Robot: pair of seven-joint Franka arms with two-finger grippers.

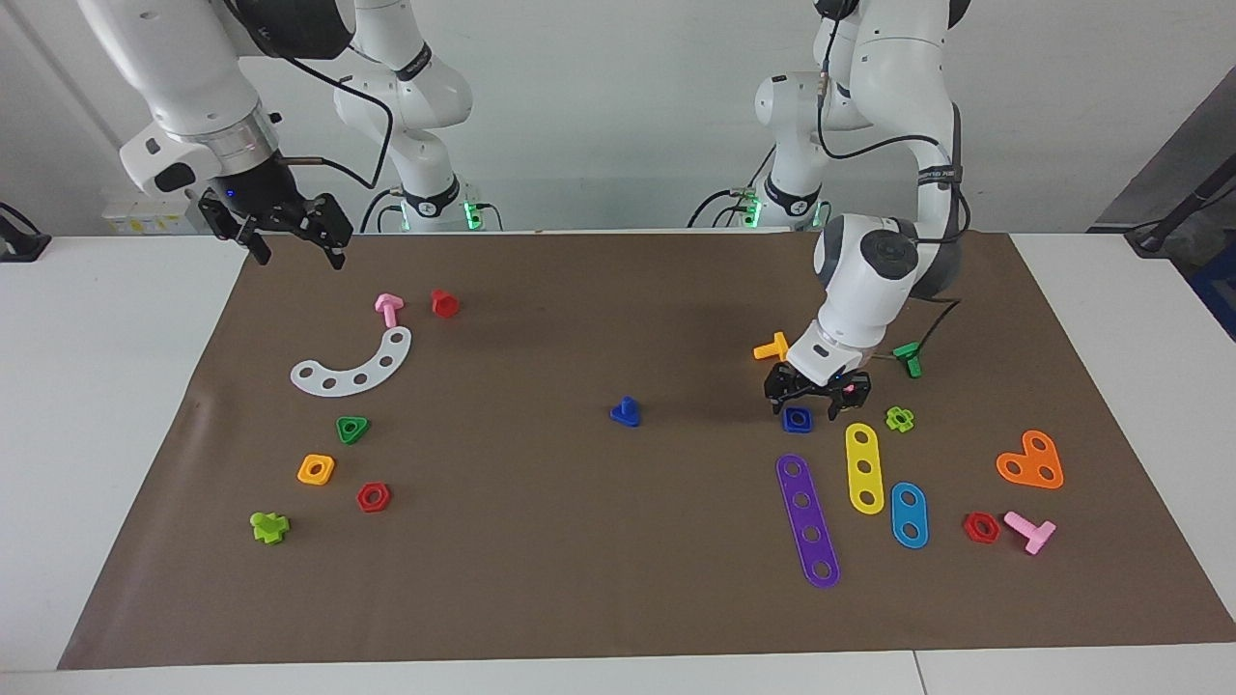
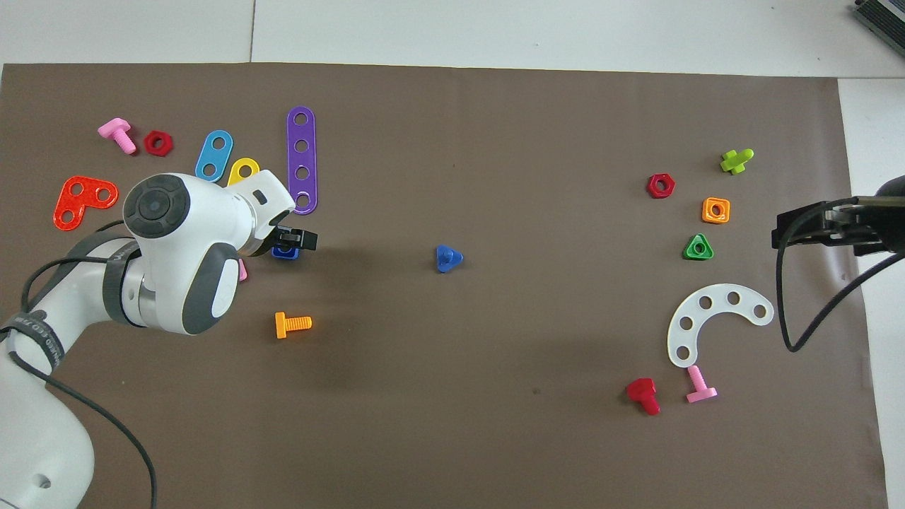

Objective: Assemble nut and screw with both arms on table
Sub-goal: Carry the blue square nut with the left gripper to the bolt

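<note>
Left pincer (image 1: 801,403) low over the blue nut (image 1: 798,420), fingers spread wide and straddling it, nothing gripped; whether the tips touch the nut cannot be told. Nut lying flat on the brown mat (image 1: 579,579) toward the left arm's end of the desk: small square of glossy blue plastic, rounded corners, round hole facing up. Pink square nut (image 1: 851,391) just beside it, mostly hidden by the pincer. Close around: orange bolt (image 1: 772,347) on its side, green bolt (image 1: 909,359), lime flower-shaped piece (image 1: 900,418), yellow strip (image 1: 864,467), purple strip (image 1: 807,519) and light-blue strip (image 1: 909,514), all flat with round holes.

Blue screw (image 1: 626,412) well apart, near the middle of the mat: same glossy blue plastic, resting on its flat triangular head, short stubby shaft pointing straight up, long axis vertical.

Right pincer (image 1: 288,232) held high over the mat's edge at the right arm's end, released and empty, that arm waiting. Near that end: white curved strip (image 1: 353,367), pink bolt (image 1: 388,309), red bolt (image 1: 444,303), green triangular nut (image 1: 352,429), orange square nut (image 1: 316,469).
</note>
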